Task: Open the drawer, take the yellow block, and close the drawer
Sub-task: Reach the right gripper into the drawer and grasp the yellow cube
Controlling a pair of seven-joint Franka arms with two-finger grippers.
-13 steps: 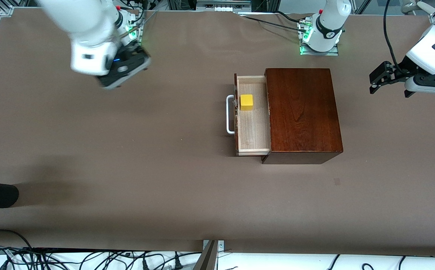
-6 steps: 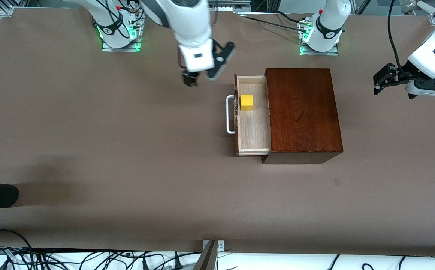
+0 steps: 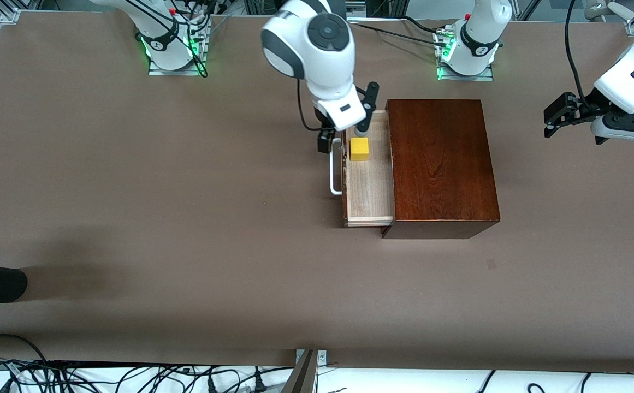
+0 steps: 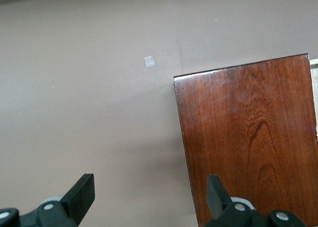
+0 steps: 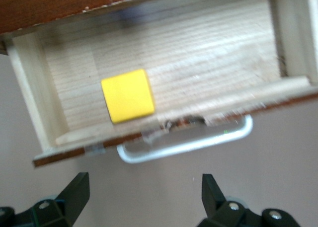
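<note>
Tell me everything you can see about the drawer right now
The drawer is pulled partly out of the dark reddish-brown wooden box, toward the right arm's end of the table. Its inside looks like pale, light wood; its front is dark wood with chipped edges and carries a white U-shaped bar handle. A small yellow block sits on its floor, close to the front panel. The right hand hangs open above the block, touching nothing.
</note>
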